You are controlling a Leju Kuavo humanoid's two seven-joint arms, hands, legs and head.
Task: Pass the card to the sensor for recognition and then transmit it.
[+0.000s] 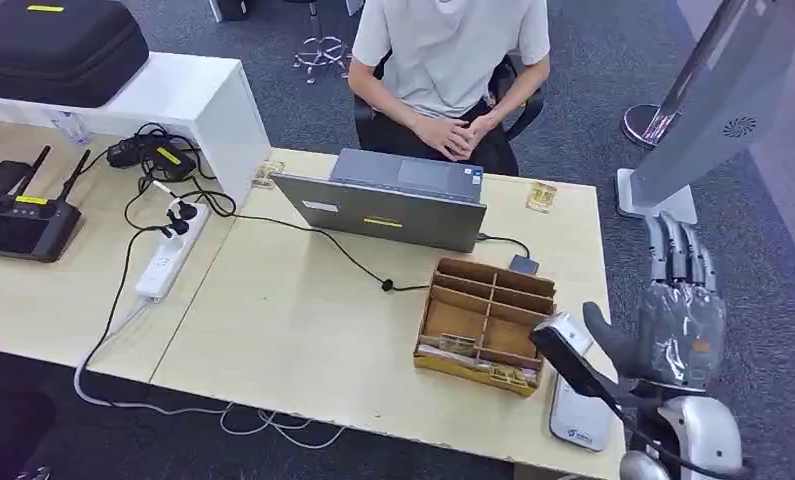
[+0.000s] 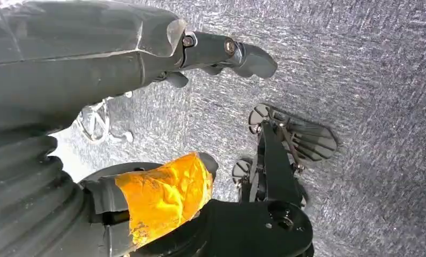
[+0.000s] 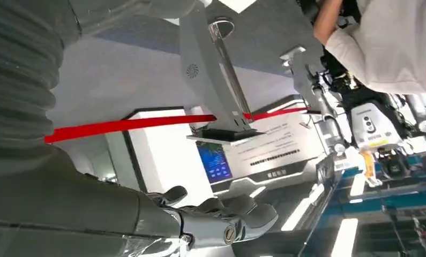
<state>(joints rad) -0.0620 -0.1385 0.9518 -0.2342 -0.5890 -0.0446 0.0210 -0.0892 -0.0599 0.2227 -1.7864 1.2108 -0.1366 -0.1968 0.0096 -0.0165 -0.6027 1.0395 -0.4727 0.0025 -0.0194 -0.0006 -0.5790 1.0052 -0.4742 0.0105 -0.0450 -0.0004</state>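
Head view: the right hand (image 1: 681,318) hangs off the tabletop's (image 1: 303,330) right edge, fingers straight and spread, grasping nothing. Cards (image 1: 508,374) lie in the wooden box's (image 1: 487,322) near compartments; a white card reader (image 1: 577,420) sits beside it. Left wrist view: the left hand (image 2: 146,80) hangs above carpet, fingers apart, released. Right wrist view: fingers (image 3: 221,217) loose, nothing between them.

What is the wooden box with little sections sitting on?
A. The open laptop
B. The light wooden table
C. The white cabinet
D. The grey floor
B. The head view shows the wooden box resting flat on the light wooden table, nearer the robot than the open grey laptop and apart from it.
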